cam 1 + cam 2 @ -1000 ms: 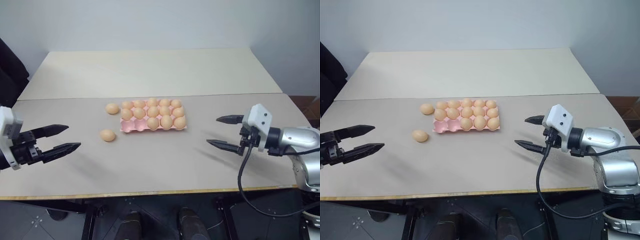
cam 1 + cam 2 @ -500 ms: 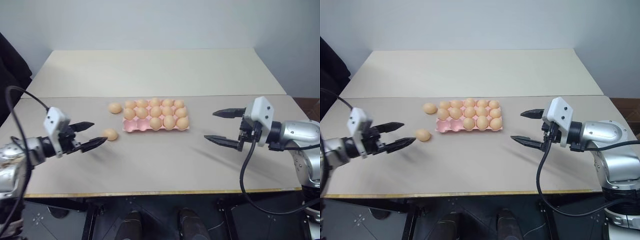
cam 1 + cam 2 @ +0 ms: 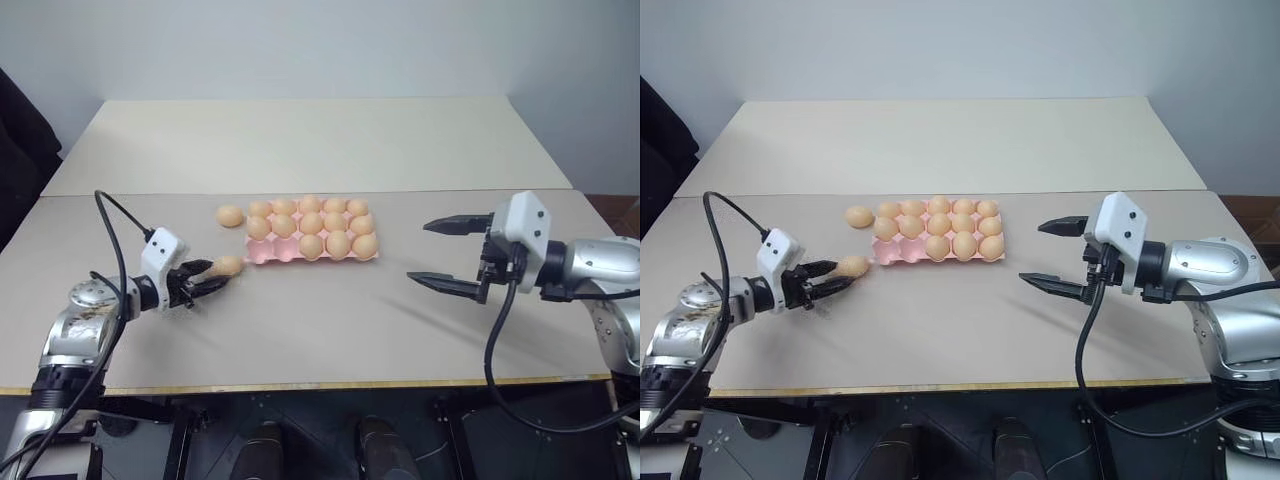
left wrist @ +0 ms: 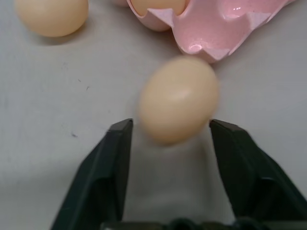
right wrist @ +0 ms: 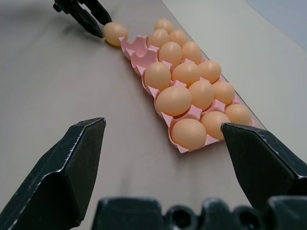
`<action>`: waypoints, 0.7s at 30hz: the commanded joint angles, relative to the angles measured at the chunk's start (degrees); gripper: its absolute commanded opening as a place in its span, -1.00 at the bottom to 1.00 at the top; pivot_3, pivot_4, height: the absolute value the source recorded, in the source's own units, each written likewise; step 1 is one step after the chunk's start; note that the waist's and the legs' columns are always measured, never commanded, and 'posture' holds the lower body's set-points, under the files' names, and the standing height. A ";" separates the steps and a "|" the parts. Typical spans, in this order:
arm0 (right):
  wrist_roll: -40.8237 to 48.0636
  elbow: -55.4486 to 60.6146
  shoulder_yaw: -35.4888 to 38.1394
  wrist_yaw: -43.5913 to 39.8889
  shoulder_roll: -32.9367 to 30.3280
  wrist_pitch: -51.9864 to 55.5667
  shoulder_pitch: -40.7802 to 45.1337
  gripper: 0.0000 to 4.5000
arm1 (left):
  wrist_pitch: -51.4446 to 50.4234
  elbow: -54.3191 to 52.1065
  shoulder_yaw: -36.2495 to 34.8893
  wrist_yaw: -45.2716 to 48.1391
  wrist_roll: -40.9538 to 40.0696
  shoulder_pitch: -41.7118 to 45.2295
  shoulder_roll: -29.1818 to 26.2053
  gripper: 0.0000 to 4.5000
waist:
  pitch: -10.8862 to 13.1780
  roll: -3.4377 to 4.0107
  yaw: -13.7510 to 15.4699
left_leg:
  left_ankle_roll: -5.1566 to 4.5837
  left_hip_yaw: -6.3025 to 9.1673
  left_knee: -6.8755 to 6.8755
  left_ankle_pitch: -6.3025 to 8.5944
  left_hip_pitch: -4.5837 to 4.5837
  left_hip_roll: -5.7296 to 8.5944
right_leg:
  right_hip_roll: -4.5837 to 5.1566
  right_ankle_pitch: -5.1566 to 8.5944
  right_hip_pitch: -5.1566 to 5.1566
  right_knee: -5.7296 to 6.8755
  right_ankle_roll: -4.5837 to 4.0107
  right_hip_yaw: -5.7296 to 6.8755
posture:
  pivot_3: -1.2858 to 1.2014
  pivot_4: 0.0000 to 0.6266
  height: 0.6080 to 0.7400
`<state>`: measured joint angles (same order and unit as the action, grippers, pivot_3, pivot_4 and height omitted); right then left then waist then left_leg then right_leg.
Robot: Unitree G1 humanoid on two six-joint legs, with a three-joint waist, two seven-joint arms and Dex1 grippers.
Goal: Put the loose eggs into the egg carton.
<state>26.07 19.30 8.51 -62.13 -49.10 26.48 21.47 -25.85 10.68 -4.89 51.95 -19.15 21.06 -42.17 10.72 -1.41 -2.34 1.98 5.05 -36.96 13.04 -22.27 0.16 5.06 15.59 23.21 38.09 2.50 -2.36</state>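
Beige tabletop [image 3: 330, 310], and the left gripper [image 3: 208, 281] is at 1 loose egg [image 3: 230, 265], fingers either side in the wrist view, not visibly pinching. Next: squeeze, lift, drop it into an empty cup of the egg carton [image 3: 262, 257] just beside. Second egg [image 3: 230, 215] waits near the carton's far corner. Right gripper [image 3: 448, 254] hangs open, well apart.

Right gripper [image 5: 163, 153] fingers spread wide (nothing between them), facing the egg carton [image 5: 144, 55] of eggs [image 5: 173, 99].

no readable text, labels, brands, numbers, signs
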 commanded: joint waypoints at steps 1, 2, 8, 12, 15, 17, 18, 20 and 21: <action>1.60 1.64 2.15 0.27 -1.28 -0.03 0.02 0.99 | 1.91 -0.60 -1.79 0.07 -0.07 0.52 -0.37 -0.14 | 0.00 0.00 -0.08 | 0.00 0.00 0.00 0.00 0.00 0.00 | 0.00 0.00 0.00 0.00 0.00 0.00 | 0.03 -0.52 1.00; 1.68 1.62 2.20 0.27 -1.36 -0.06 -0.03 0.99 | 1.76 -1.05 -2.31 0.28 -0.38 0.10 -0.81 -0.14 | 0.00 0.00 -0.09 | 0.00 0.00 0.00 0.00 0.01 0.00 | 0.00 0.00 0.00 0.01 0.00 0.00 | 0.03 -0.52 1.00; 1.65 1.17 1.76 0.25 -1.30 -0.50 0.14 0.99 | 1.58 -5.31 -6.28 3.18 -2.76 -3.80 -4.29 -0.14 | 0.00 0.00 -0.17 | 0.00 0.00 0.01 0.00 0.01 -0.02 | -0.01 0.00 0.02 0.01 0.00 -0.01 | 0.03 -0.52 1.00; 1.26 0.51 1.07 0.30 -1.02 -0.99 0.92 0.99 | -0.05 -7.17 -7.06 6.99 -4.60 -5.29 -6.25 -0.06 | 0.00 0.00 -0.05 | 0.00 0.00 0.00 0.00 0.03 0.00 | 0.01 0.00 -0.02 0.00 0.00 -0.01 | 0.03 -0.52 1.00; 1.24 0.42 0.88 0.58 -0.74 -0.96 1.24 0.99 | -5.24 -8.99 -8.33 9.42 -8.75 -5.16 -7.51 0.25 | 0.00 0.00 -0.01 | 0.00 0.00 0.00 0.00 0.01 -0.01 | 0.01 0.00 -0.02 0.00 0.00 0.01 | 0.03 -0.52 1.00; 1.28 0.57 0.91 0.91 -0.55 -0.84 1.20 0.99 | -5.25 -10.39 -8.31 10.15 -9.42 -5.30 -7.68 0.54 | 0.00 0.00 -0.05 | 0.00 0.00 0.00 0.00 0.00 -0.01 | 0.01 0.00 -0.01 -0.01 0.01 0.00 | 0.03 -0.52 1.00; 1.33 0.74 0.92 1.06 -0.48 -0.79 1.11 0.99 | -5.00 -11.15 -8.19 9.96 -9.52 -5.36 -7.39 0.68 | 0.00 0.00 -0.05 | 0.00 0.00 0.00 0.00 0.00 -0.01 | 0.01 0.00 0.00 -0.01 0.01 0.00 | 0.03 -0.52 1.00; 1.41 1.07 0.92 1.33 -0.40 -0.71 0.92 0.99 | -2.78 -12.53 -7.42 8.88 -7.97 -5.76 -6.70 0.98 | 0.00 0.00 -0.04 | 0.00 0.00 0.00 0.00 0.01 -0.01 | 0.01 0.00 -0.01 0.00 0.01 0.00 | 0.03 -0.52 1.00; 1.50 1.21 0.96 1.45 -0.36 -0.63 0.83 0.99 | -1.93 -13.01 -7.00 8.45 -7.25 -5.97 -6.41 0.99 | 0.00 0.00 -0.03 | 0.00 0.00 0.00 0.00 0.01 -0.01 | 0.00 0.00 -0.01 0.00 0.00 0.00 | 0.03 -0.52 1.00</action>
<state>26.10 19.03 8.46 -61.02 -49.43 26.45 21.87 -29.81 -0.26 -11.43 60.99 -26.99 15.28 -48.59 10.72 -1.41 -2.36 1.98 5.05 -36.97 13.04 -22.25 0.15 5.06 15.59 23.20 38.09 2.51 -2.36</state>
